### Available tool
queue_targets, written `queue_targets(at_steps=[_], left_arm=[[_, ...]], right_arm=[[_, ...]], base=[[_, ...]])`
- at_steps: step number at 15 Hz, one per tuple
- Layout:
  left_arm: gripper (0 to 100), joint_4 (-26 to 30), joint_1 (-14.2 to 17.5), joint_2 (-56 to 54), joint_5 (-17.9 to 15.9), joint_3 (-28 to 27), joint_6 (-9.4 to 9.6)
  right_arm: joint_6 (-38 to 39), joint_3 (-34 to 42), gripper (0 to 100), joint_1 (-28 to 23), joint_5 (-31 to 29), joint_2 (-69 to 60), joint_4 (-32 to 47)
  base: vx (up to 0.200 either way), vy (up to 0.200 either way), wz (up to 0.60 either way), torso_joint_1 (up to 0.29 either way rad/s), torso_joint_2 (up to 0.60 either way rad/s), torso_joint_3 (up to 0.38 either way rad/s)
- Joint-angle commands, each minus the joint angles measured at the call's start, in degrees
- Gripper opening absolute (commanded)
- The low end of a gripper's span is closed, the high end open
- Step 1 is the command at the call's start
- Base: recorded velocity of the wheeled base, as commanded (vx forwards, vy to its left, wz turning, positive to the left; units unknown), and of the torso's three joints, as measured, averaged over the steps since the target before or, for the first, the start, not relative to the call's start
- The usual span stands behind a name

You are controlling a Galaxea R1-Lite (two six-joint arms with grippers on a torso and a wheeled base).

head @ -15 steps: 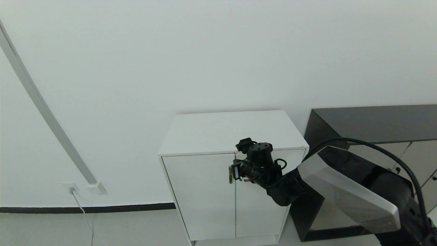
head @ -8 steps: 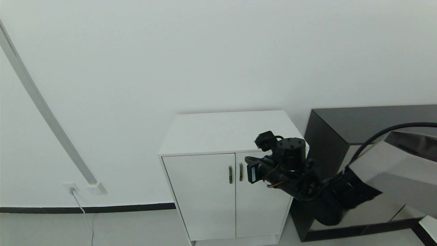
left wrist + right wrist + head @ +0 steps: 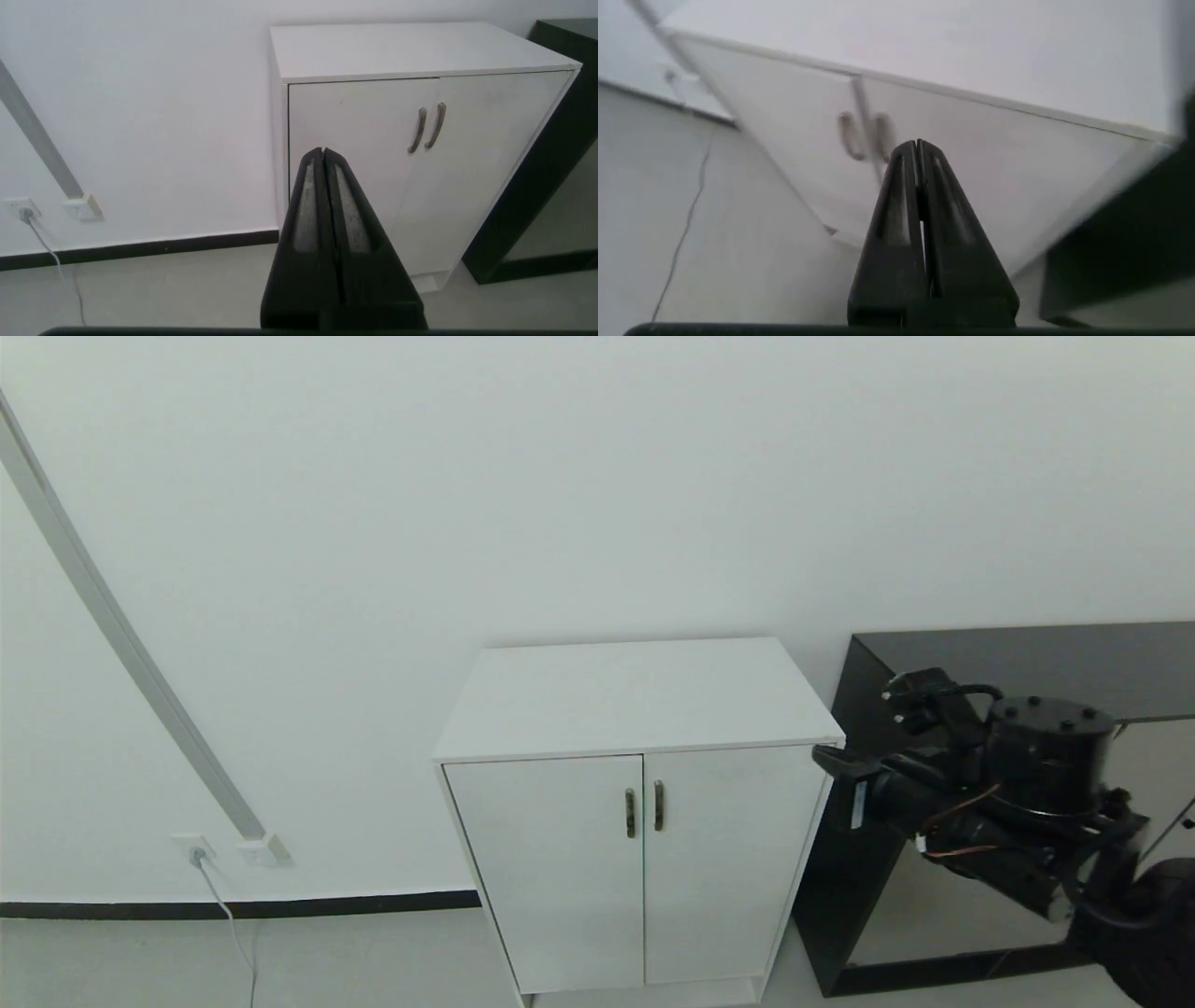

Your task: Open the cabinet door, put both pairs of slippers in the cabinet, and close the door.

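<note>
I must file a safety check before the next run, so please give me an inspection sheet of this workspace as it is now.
surface: pale grey floor.
job's things: white cabinet, both doors shut, two handles side by side.
clutter: nothing seen.
grippers: left gripper shut, pointing toward the cabinet; right gripper shut, by the cabinet's upper right corner.
cables: white cable hangs from a wall socket to the floor.
surroundings: white wall, slanted grey strip, black cabinet on the right.

Closed white cabinet (image 3: 635, 700), right end effector (image 3: 827, 757) near its corner
</note>
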Motion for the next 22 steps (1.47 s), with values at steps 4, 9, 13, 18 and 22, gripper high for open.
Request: queue_targets(at_steps=[4, 9, 13, 18, 22], left_arm=[[0, 0.00, 0.01, 0.08, -0.02, 0.01, -0.12], [0, 0.00, 0.01, 0.08, 0.07, 0.01, -0.21], [0, 0.00, 0.01, 0.08, 0.07, 0.01, -0.21], [0, 0.00, 0.01, 0.08, 0.07, 0.01, -0.30], [0, 0.00, 0.01, 0.08, 0.07, 0.01, -0.30]], right_arm=[[-5.08, 10.08, 0, -13.81, 0.01, -20.04, 7.05], [-6.05, 10.70, 0, -22.95, 0.01, -42.36, 30.08], [-7.72, 10.87, 0, -25.23, 0.09, -55.99, 44.49], [-7.72, 14.74, 0, -25.23, 0.53, -67.24, 52.75], [-7.54, 22.21, 0, -24.88, 2.03, -73.83, 53.10]], base=[[0.000, 0.000, 0.00, 0.000, 0.00, 0.000], [0.000, 0.000, 0.00, 0.000, 0.00, 0.000], [0.000, 0.000, 0.00, 0.000, 0.00, 0.000], [0.000, 0.000, 0.00, 0.000, 0.00, 0.000], [0.000, 0.000, 0.00, 0.000, 0.00, 0.000]])
